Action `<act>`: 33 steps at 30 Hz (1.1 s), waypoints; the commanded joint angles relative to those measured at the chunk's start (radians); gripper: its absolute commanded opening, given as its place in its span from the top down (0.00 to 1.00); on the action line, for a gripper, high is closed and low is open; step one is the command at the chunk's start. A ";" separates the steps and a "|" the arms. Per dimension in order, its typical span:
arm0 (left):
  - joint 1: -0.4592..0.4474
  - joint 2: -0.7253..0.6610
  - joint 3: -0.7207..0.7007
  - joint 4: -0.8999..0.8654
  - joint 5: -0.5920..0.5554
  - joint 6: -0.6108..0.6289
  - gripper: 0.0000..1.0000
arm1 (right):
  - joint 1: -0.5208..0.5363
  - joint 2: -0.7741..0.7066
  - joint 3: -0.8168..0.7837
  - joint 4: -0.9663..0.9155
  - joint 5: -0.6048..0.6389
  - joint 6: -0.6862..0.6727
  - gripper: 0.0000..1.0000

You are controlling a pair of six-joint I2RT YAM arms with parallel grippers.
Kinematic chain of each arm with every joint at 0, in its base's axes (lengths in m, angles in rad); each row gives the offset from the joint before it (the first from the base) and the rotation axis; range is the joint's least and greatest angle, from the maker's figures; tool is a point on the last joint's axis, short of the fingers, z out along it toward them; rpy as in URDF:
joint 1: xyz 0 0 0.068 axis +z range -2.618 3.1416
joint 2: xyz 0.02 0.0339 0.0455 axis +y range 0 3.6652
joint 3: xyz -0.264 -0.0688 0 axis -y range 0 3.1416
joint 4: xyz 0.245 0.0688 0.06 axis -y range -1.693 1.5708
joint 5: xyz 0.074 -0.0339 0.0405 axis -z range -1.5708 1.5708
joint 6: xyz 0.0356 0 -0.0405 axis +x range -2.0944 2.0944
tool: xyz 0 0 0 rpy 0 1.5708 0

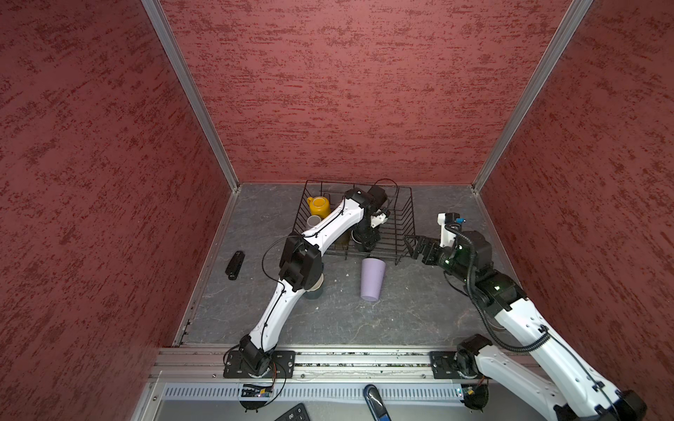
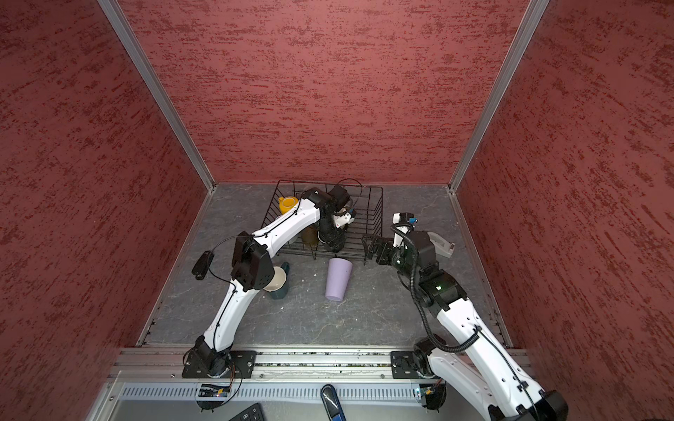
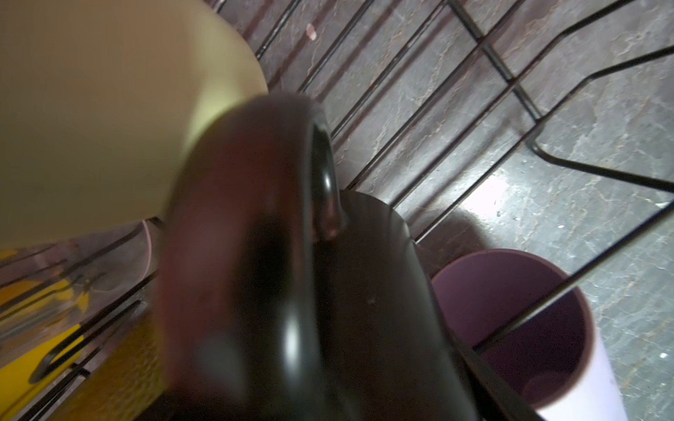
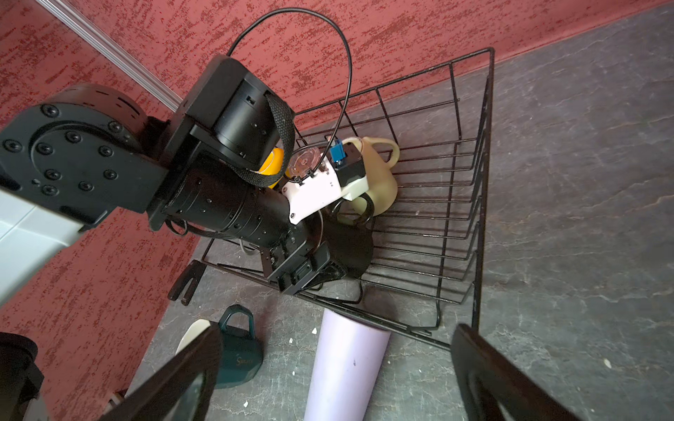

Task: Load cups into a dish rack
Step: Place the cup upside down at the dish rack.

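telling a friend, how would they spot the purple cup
Find the black wire dish rack at the back of the table. The lilac tumbler lies on its side outside its near edge. Unlike the teal mug nearby, it is tall and handleless.

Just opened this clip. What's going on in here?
The left hand reaches down into the dish rack and seems to grip the black mug near the rack's front edge, beside a pale green mug. A yellow mug sits at the rack's far side. The right hand hovers open and empty by the rack's near right corner. On the table in front of the rack, the lilac tumbler lies on its side and a teal mug is not yet loaded.
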 commanded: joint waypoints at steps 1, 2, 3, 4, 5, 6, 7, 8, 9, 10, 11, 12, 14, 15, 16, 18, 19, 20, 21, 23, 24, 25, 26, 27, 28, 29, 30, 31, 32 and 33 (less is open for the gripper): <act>0.004 0.015 0.038 0.020 -0.054 0.007 0.90 | -0.010 0.004 -0.007 0.026 0.003 0.005 0.01; 0.005 0.017 0.038 0.020 -0.055 0.007 0.90 | -0.010 0.007 -0.007 0.027 0.001 0.006 0.01; 0.005 0.018 0.038 0.021 -0.050 0.007 0.90 | -0.010 0.008 -0.007 0.028 0.001 0.007 0.01; 0.005 0.020 0.036 0.023 -0.047 0.006 0.90 | -0.011 0.011 -0.007 0.030 -0.001 0.007 0.01; 0.005 0.019 0.036 0.024 -0.047 0.006 0.90 | -0.010 0.013 -0.008 0.032 0.000 0.009 0.01; 0.004 0.022 0.036 0.026 -0.045 0.007 0.90 | -0.011 0.014 -0.007 0.032 -0.002 0.009 0.01; 0.004 0.022 0.036 0.028 -0.042 0.006 0.89 | -0.012 0.016 -0.007 0.033 -0.002 0.009 0.01; 0.005 0.023 0.036 0.028 -0.041 0.006 0.88 | -0.012 0.017 -0.008 0.035 -0.003 0.009 0.01; 0.005 0.023 0.035 0.030 -0.039 0.006 0.86 | -0.013 0.018 -0.007 0.036 -0.003 0.010 0.01; 0.005 0.023 0.036 0.030 -0.036 0.007 0.84 | -0.012 0.020 -0.007 0.036 -0.003 0.010 0.01; 0.004 0.022 0.036 0.031 -0.035 0.009 0.81 | -0.013 0.020 -0.007 0.036 -0.003 0.009 0.01; 0.004 0.023 0.036 0.029 -0.033 0.011 0.77 | -0.012 0.021 -0.007 0.037 -0.004 0.010 0.01; 0.004 0.023 0.036 0.029 -0.032 0.012 0.70 | -0.013 0.024 -0.007 0.039 -0.005 0.010 0.01; 0.004 0.022 0.036 0.029 -0.031 0.010 0.66 | -0.014 0.026 -0.008 0.042 -0.006 0.010 0.01; 0.004 0.023 0.036 0.029 -0.032 0.013 0.64 | -0.015 0.030 -0.008 0.043 -0.009 0.009 0.01; 0.005 0.023 0.035 0.029 -0.031 0.011 0.58 | -0.015 0.034 -0.005 0.047 -0.010 0.010 0.01; 0.005 0.025 0.036 0.029 -0.029 0.010 0.54 | -0.016 0.037 -0.007 0.047 -0.011 0.010 0.01; 0.006 0.025 0.035 0.029 -0.030 0.012 0.49 | -0.015 0.038 -0.006 0.049 -0.011 0.010 0.01; 0.004 0.023 0.036 0.029 -0.031 0.008 0.41 | -0.015 0.038 -0.007 0.050 -0.013 0.010 0.01; 0.006 0.022 0.036 0.024 -0.023 0.007 0.29 | -0.016 0.040 -0.005 0.051 -0.013 0.010 0.01; 0.007 0.023 0.036 0.023 -0.024 0.005 0.26 | -0.016 0.042 -0.004 0.052 -0.014 0.009 0.01; 0.006 0.022 0.036 0.022 -0.023 0.005 0.25 | -0.017 0.041 -0.005 0.052 -0.014 0.009 0.01; 0.006 0.022 0.036 0.021 -0.024 0.005 0.23 | -0.017 0.042 -0.006 0.052 -0.015 0.011 0.01; 0.007 0.023 0.036 0.021 -0.025 0.005 0.21 | -0.018 0.043 -0.006 0.054 -0.016 0.010 0.01; 0.006 0.024 0.036 0.020 -0.023 0.005 0.20 | -0.018 0.043 -0.006 0.053 -0.017 0.012 0.01; 0.006 0.023 0.036 0.021 -0.022 0.003 0.19 | -0.018 0.044 -0.006 0.055 -0.019 0.012 0.01; 0.007 0.023 0.035 0.023 -0.023 0.000 0.18 | -0.018 0.045 -0.005 0.055 -0.019 0.012 0.01; 0.007 0.022 0.035 0.021 -0.025 -0.002 0.16 | -0.018 0.044 -0.006 0.055 -0.019 0.012 0.01; 0.007 0.023 0.037 0.021 -0.025 -0.001 0.16 | -0.019 0.044 -0.006 0.057 -0.020 0.011 0.01; 0.007 0.022 0.036 0.020 -0.023 -0.001 0.15 | -0.019 0.044 -0.006 0.056 -0.020 0.013 0.01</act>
